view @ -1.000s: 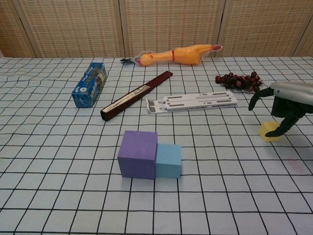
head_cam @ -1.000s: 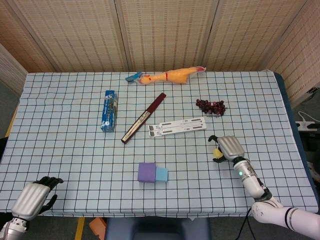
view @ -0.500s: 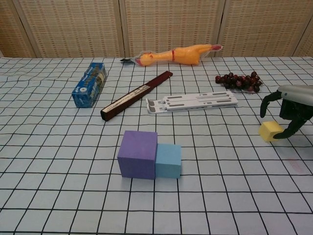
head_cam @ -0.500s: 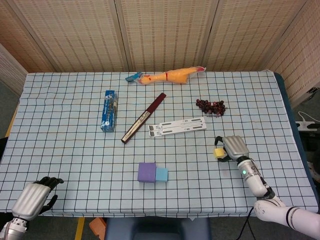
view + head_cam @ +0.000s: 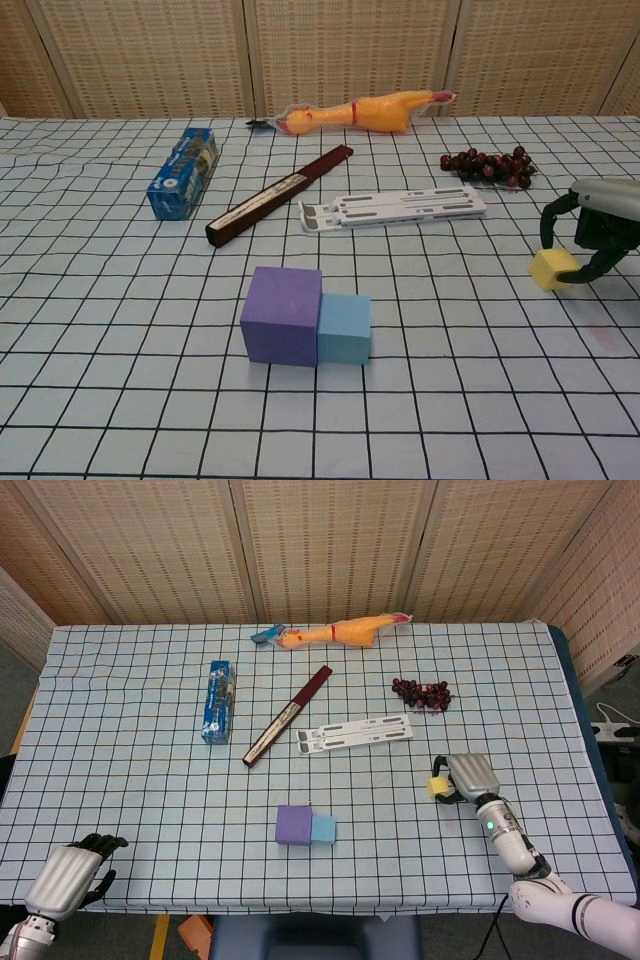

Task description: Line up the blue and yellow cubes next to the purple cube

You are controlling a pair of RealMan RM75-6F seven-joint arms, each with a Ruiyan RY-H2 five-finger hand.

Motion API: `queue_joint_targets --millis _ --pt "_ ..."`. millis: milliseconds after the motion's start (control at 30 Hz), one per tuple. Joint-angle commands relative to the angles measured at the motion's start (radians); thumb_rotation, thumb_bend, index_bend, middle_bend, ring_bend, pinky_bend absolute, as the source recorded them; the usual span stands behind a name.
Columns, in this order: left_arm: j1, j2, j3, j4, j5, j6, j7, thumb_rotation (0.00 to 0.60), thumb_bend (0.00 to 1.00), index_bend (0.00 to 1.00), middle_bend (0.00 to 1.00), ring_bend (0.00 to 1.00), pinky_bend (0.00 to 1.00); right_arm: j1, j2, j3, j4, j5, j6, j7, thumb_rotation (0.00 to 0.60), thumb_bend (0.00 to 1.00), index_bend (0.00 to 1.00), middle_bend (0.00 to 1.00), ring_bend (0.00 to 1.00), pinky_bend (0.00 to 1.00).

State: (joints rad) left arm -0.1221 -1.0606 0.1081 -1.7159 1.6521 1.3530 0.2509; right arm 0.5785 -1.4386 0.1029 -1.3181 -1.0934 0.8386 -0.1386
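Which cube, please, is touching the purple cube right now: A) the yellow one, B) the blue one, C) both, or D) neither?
B: the blue cube sits flush against the purple cube, while the yellow cube is far off at the right hand.

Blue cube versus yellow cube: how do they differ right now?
The blue cube sits flush against the purple cube; the yellow cube lies far to the right, apart. The blue one rests free, while the right hand has its fingers around the yellow one. The yellow one looks smaller. Both are plain cubes.
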Motion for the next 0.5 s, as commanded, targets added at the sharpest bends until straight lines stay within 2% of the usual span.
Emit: queue_joint_targets --millis 33,233,500 --pt "0.0 0.0 0.0 0.001 0.0 -0.001 0.001 0.6 0.44 0.33 0.36 0.32 0.59 -0.002 -0.001 0.001 0.0 -0.004 0.004 0.005 0.6 0.12 0.51 1.0 0.92 1.0" --pt "-0.001 -0.001 0.0 0.0 -0.002 -0.003 0.002 0.6 0.44 0.33 0.36 0.32 0.59 -0.006 0.002 0.002 -0.007 -0.015 0.009 0.014 0.6 0.18 0.55 1.0 0.92 1.0" --pt "-0.003 -0.003 0.002 -0.002 0.0 -0.008 0.009 0.6 0.44 0.33 0.36 0.32 0.59 0.0 0.008 0.011 -0.073 -0.063 0.006 0.069 0.6 0.18 0.55 1.0 0.92 1.0"
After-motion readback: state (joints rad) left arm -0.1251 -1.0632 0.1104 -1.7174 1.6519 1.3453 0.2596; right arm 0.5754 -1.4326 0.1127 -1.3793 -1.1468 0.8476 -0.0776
